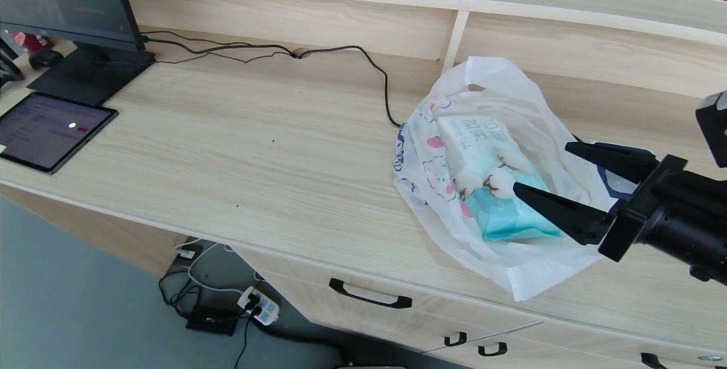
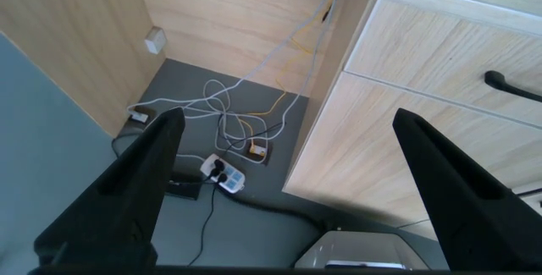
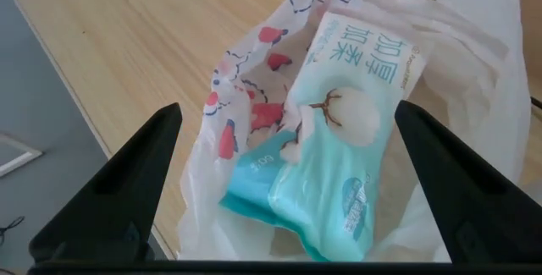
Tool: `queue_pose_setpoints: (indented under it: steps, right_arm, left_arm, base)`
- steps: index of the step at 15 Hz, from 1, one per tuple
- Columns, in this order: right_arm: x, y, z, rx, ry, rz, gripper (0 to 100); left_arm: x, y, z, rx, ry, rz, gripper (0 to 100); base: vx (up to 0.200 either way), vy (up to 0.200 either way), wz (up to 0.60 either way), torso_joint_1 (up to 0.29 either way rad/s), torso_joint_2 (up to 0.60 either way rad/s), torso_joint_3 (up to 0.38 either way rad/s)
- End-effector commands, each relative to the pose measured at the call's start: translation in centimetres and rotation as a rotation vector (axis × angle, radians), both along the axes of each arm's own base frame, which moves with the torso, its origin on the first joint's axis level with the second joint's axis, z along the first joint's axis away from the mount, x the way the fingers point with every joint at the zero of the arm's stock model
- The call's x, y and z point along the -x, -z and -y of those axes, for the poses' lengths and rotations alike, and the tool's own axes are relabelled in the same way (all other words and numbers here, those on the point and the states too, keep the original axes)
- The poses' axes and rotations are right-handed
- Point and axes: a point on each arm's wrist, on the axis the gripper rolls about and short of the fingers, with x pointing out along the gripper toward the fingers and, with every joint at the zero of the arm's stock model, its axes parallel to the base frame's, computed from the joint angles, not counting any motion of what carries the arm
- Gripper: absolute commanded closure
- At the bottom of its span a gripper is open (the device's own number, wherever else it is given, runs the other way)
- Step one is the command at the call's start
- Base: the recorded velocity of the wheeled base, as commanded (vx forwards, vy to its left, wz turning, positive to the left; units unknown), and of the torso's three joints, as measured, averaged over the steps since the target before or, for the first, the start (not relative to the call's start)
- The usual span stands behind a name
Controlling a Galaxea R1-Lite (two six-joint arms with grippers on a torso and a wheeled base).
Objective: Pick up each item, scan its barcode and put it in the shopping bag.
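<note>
A white plastic shopping bag (image 1: 528, 96) with a cartoon print lies on the wooden counter at the right. Inside it rests a light blue and white pack of wipes (image 1: 488, 170), also seen through the bag's mouth (image 3: 347, 140). My right gripper (image 1: 542, 167) hovers just right of the bag, over its edge, open with nothing between its fingers. In its wrist view the right gripper (image 3: 284, 140) brackets the wipes pack from above. My left gripper (image 2: 288, 148) is open and hangs below the counter, over the floor and cables.
A tablet (image 1: 48, 130) lies at the counter's left edge beside a monitor (image 1: 68, 0). A black cable (image 1: 341, 51) runs across the back towards the bag. Drawers with black handles (image 1: 369, 296) front the counter. A power strip (image 2: 222, 172) lies on the floor.
</note>
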Motion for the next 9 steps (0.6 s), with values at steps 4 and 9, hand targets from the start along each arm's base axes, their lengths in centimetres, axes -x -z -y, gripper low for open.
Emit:
queue_pose_setpoints:
  steps: [4, 9]
  right_arm:
    - [0.3, 0.2, 0.2, -0.001, -0.002, -0.003, 0]
    - [1.0, -0.8, 0.6, -0.047, -0.003, 0.046, 0]
  left_arm:
    - [0.0, 0.0, 0.0, 0.000, -0.001, -0.001, 0]
    - [0.0, 0.0, 0.0, 0.000, -0.001, -0.001, 0]
  base:
    - [0.000, 0.000, -0.60, 0.004, 0.00, 0.003]
    - [0.000, 0.000, -0.48, 0.001, 0.00, 0.002]
